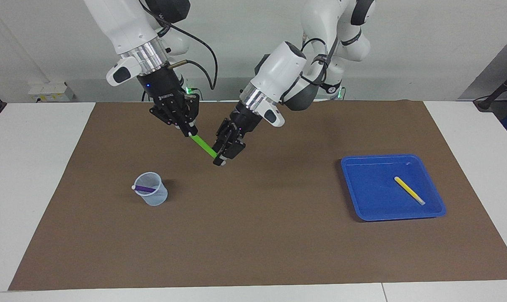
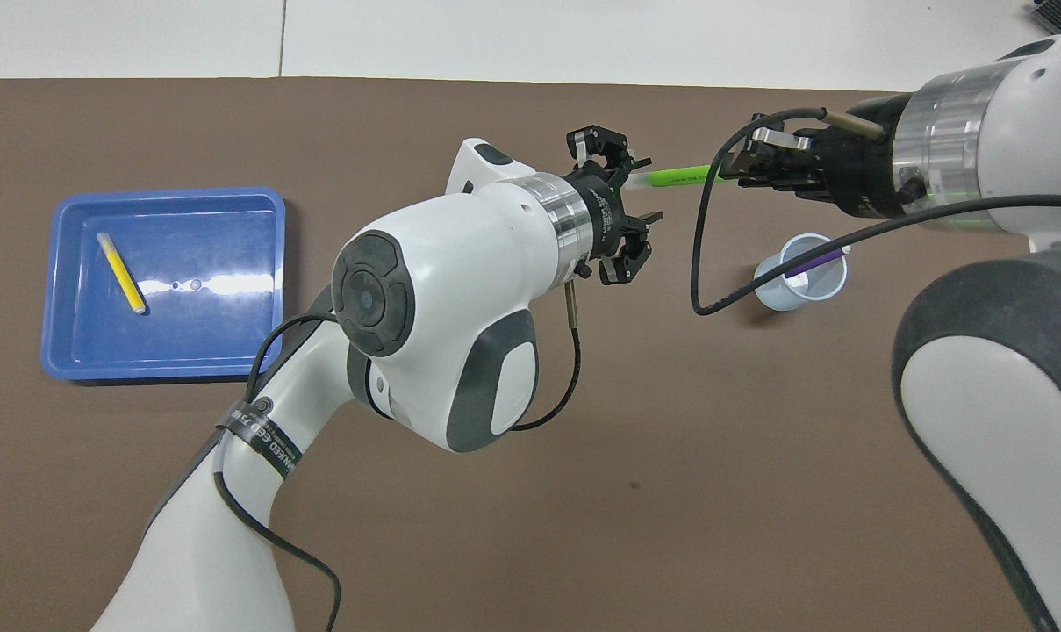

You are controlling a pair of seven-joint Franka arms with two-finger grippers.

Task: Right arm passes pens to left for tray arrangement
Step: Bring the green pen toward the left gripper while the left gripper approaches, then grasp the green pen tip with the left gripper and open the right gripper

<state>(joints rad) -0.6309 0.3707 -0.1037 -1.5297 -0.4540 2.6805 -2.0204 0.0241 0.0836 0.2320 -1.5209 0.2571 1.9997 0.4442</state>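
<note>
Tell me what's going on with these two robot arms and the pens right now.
It's a handover in mid-air. The right gripper is shut on one end of the green pen, holding it out over the brown mat. The left gripper is at the pen's other end, with its fingers around it. The yellow pen already lies in the blue tray at the left arm's end of the table, and the purple pen is in the clear cup at the right arm's end.

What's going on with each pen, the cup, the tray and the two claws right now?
Green pen: in mid-air, between both grippers.
Right gripper: shut on green pen.
Left gripper: around the pen's other end.
Purple pen: leaning in cup.
Yellow pen: lying in tray.
</note>
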